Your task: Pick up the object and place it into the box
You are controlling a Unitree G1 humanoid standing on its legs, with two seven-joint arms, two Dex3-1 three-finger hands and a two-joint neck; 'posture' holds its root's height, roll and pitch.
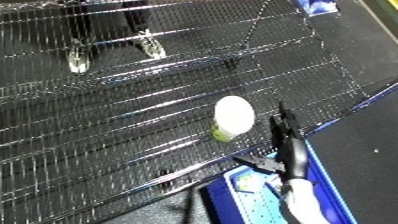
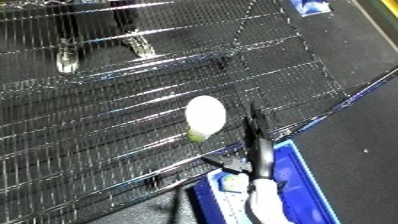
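Cup point(image 1: 233, 118) is what we're after here; it's a small thing with a white lid or base turned toward us and a yellow-green end behind it, lying on its side on the wire rack point(image 1: 107, 125), near the rack's front edge; our guess is it's light and stiff, probably thin plastic, so it could roll on the wires or squirt away if pinched off-centre; we'd take it across the round body, just behind the white end, thumb on one side and fingers on the other.

Right hand point(image 1: 286, 145) comes up from the bottom edge, just right of the cup and apart from it; fingers are straight and spread from the thumb, holding nothing; we don't see the left hand at all.

Bin point(image 1: 324, 180) is blue and sits right below the rack's edge under the forearm, so the carry looks short.

The rack is shiny mesh with plenty of glare; through it we can see a dark floor point(image 1: 364, 45); something blue point(image 1: 318, 7) sits at the top edge.
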